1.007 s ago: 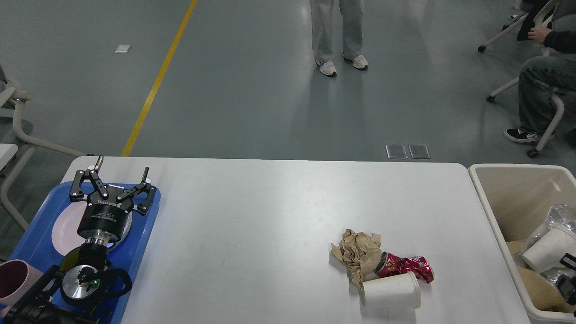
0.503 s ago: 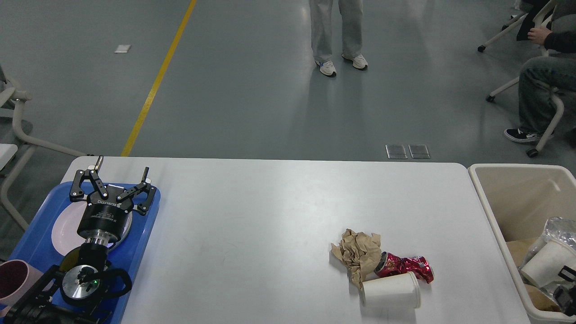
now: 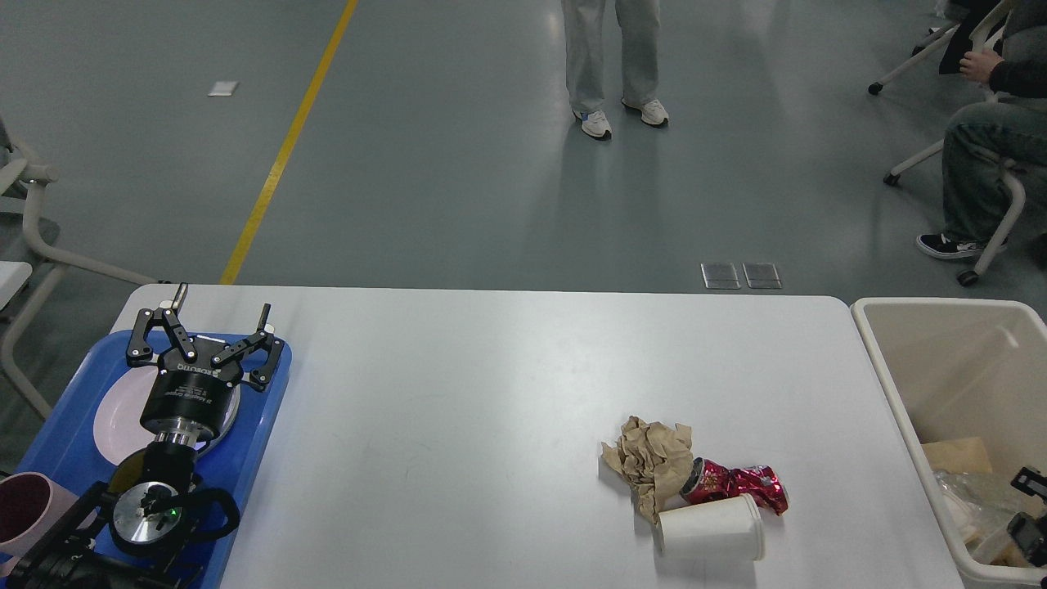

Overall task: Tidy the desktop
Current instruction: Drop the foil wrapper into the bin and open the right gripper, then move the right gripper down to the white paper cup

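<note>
The white desktop (image 3: 458,409) holds a light paper cup (image 3: 710,528) on its side, near right; I'd pinch its soft middle gently. My left pincer (image 3: 204,327) hangs open over the blue tray (image 3: 260,425). My right pincer (image 3: 1029,515): can't tell.

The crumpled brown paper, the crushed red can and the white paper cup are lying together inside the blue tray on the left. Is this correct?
Not quite. The head view shows the crumpled brown paper, crushed red can and white paper cup lying together on the bare white desktop, toward its right side. The blue tray on the left holds a plate instead.
</note>
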You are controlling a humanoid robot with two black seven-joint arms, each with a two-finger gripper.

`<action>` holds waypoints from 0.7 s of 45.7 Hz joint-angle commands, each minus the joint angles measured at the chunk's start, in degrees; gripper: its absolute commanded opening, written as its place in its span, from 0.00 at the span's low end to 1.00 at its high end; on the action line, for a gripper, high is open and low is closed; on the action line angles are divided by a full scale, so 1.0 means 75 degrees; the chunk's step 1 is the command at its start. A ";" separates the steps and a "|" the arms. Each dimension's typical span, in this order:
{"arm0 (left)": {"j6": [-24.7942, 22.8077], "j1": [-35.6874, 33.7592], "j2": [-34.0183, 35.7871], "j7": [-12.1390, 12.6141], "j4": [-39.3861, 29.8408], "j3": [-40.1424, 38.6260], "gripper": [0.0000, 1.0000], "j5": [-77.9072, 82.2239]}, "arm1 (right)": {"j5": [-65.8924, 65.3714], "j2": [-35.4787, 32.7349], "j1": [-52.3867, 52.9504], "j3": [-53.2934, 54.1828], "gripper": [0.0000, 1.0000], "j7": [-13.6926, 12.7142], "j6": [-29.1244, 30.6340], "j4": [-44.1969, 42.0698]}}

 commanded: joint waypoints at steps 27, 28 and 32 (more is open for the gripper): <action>-0.0005 0.0000 0.0000 0.0000 -0.0001 0.0012 0.96 0.0000 | -0.1714 -0.1783 0.7695 -0.3439 1.00 -0.0070 0.2203 0.7872; -0.0005 0.0000 0.0000 0.0000 -0.0001 0.0012 0.96 0.0000 | -0.1714 -0.1666 0.7965 -0.3568 1.00 -0.0070 0.2531 0.8001; -0.0005 0.0000 0.0000 0.0000 -0.0001 0.0012 0.96 0.0000 | -0.1703 -0.1220 0.9055 -0.3827 1.00 -0.0070 0.3985 0.8388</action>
